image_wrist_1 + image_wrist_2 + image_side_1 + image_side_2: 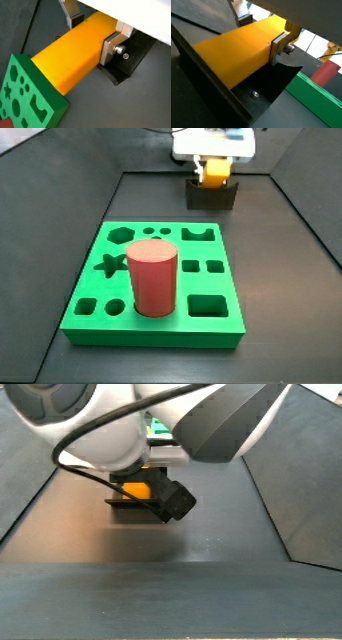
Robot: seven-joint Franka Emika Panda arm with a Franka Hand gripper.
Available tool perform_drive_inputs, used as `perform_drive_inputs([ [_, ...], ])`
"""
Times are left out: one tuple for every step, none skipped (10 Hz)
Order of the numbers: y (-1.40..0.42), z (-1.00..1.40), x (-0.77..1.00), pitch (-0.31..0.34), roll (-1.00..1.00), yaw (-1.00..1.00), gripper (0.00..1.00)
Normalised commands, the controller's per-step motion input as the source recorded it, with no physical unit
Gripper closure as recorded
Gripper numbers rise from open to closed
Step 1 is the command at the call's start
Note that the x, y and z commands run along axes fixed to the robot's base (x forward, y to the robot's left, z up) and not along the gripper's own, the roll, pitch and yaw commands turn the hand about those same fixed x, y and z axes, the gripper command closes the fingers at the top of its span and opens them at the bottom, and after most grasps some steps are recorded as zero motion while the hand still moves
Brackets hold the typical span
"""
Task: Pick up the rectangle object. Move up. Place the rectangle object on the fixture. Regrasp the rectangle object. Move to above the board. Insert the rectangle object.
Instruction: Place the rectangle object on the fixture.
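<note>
- End effector [93, 31] at the frame's top clamps the rectangle object [77, 52], a smooth yellow-orange bar, between silver fingers [111, 47].
- Bar rests on the dark fixture [211, 194].

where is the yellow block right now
The rectangle object sits between the gripper fingers at the fixture, at the far end of the floor beyond the board in a side view.

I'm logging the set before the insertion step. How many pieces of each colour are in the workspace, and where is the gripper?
Yellow-orange: 1, the rectangle object
Red: 1, the red cylinder
Green: 1, the board
Dark: 1, the fixture
Total: 4
The gripper is at the fixture, its fingers on the rectangle object.
</note>
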Motion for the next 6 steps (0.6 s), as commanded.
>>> perform_drive_inputs([
  [0.12, -0.34, 0.07, -0.076, -0.09, -0.13, 1.00],
  [0.12, -0.34, 0.07, -0.076, -0.09, -0.13, 1.00],
  [0.13, -0.34, 0.07, -0.081, -0.09, -0.12, 1.00],
  [0.13, -0.34, 0.07, -0.082, -0.09, -0.12, 1.00],
  [0.13, -0.34, 0.07, -0.082, -0.09, -0.11, 1.00],
  [-0.50, -0.17, 0.00, 0.000, 0.00, 0.00, 1.00],
])
